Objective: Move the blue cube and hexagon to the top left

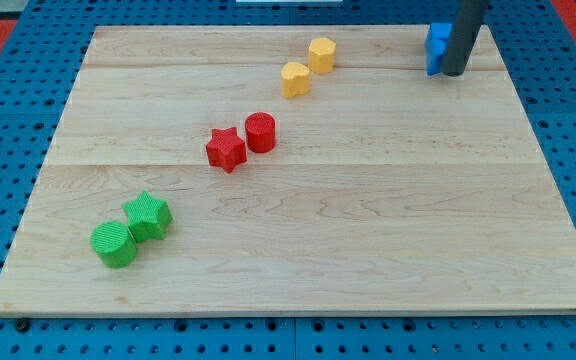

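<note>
Two blue blocks [436, 46] sit together near the board's top right corner, one behind the other; the rod hides part of them, so their shapes are hard to tell. My tip [453, 73] rests on the board just to the right of them, touching or nearly touching the nearer blue block [433, 60]. The rod rises from there out of the view's top.
A yellow hexagon [321, 54] and a yellow heart [295, 78] lie at top centre. A red star [226, 149] and a red cylinder [260, 132] lie mid-board. A green star [149, 215] and a green cylinder [115, 244] lie at bottom left. The wooden board [368, 230] sits on blue pegboard.
</note>
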Robot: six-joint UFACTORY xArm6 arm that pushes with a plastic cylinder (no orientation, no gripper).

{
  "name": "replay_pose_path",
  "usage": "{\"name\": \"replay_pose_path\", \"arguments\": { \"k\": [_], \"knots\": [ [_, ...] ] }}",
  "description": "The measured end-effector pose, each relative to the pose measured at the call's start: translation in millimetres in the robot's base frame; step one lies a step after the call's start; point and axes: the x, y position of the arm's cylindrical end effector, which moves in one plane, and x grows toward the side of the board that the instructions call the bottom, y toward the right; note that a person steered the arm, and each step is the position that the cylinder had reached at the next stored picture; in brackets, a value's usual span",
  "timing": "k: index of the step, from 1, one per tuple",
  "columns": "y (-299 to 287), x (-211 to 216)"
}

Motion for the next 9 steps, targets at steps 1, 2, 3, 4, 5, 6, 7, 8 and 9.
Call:
{"name": "replay_pose_path", "arguments": {
  "k": [1, 2, 3, 4, 5, 6, 7, 8, 9],
  "knots": [
    [0.0, 0.0],
    [0.2, 2.5],
    [39.0, 11.0],
    [59.7, -9.1],
    [38.0, -62.9],
    [-32.7, -67.0],
    [-92.8, -66.6],
    [-67.4, -82.2],
    [-143.3, -93.3]
  ]
}}
